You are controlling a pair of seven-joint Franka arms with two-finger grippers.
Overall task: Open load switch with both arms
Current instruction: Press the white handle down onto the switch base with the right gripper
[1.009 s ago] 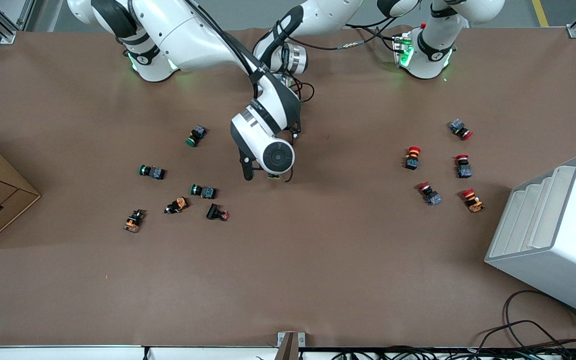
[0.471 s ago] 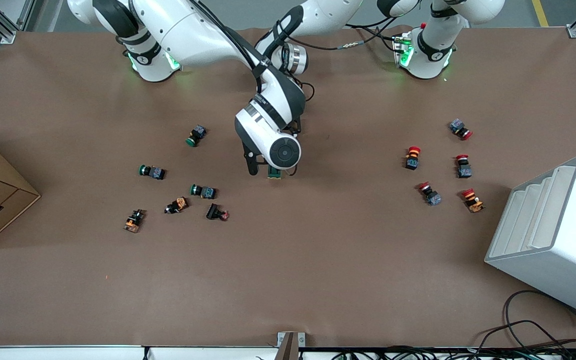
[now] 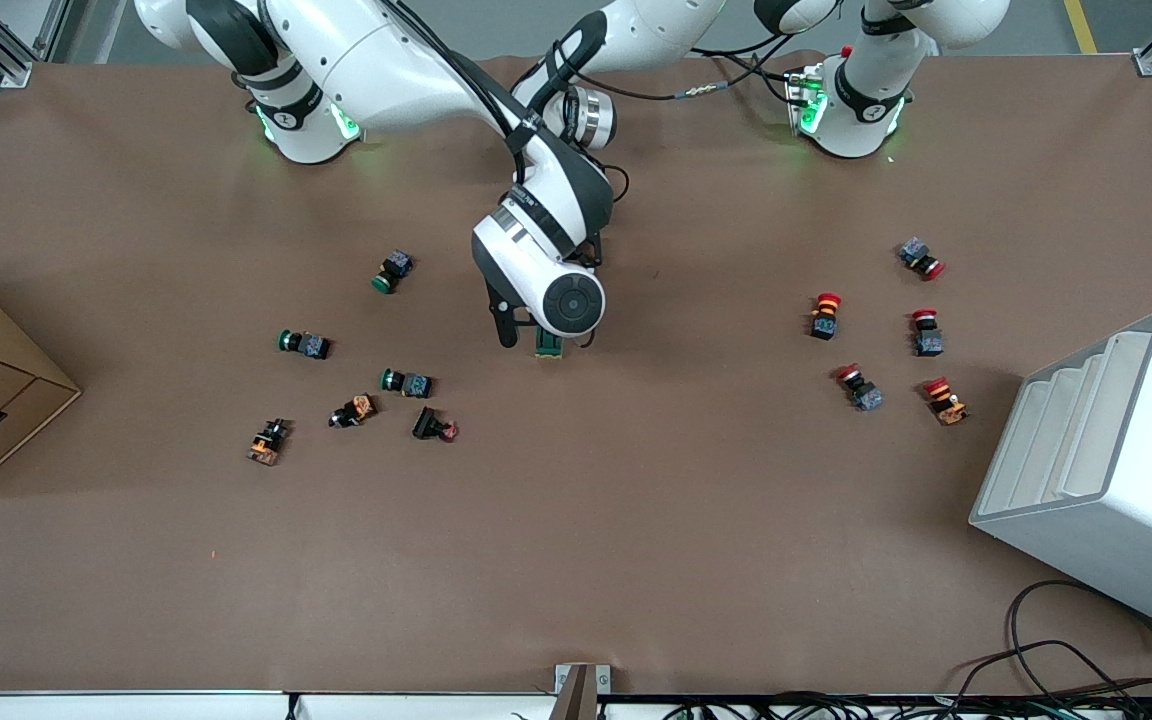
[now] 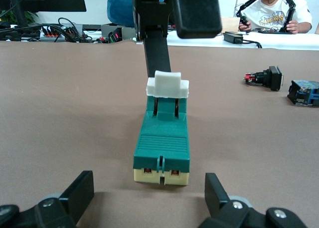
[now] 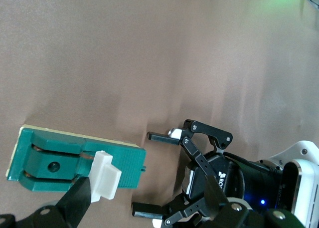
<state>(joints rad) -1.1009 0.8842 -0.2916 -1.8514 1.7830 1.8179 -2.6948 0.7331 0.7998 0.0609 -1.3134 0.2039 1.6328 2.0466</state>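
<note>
Midway along the bench (image 3: 636, 520) lies the load switch (image 4: 162, 145), flat between both tools. Left tool (image 4: 149, 203) spread wide just short of its body — ready to brace. Right tool (image 3: 534, 335), apparently open, stands at the white lever (image 5: 105, 175).

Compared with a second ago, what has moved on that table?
The right arm, jaws open, slid a little toward the left arm's end of the table, uncovering more of the green switch beneath it. The left arm, its open jaws low at the switch's end, and the scattered buttons look unchanged.
</note>
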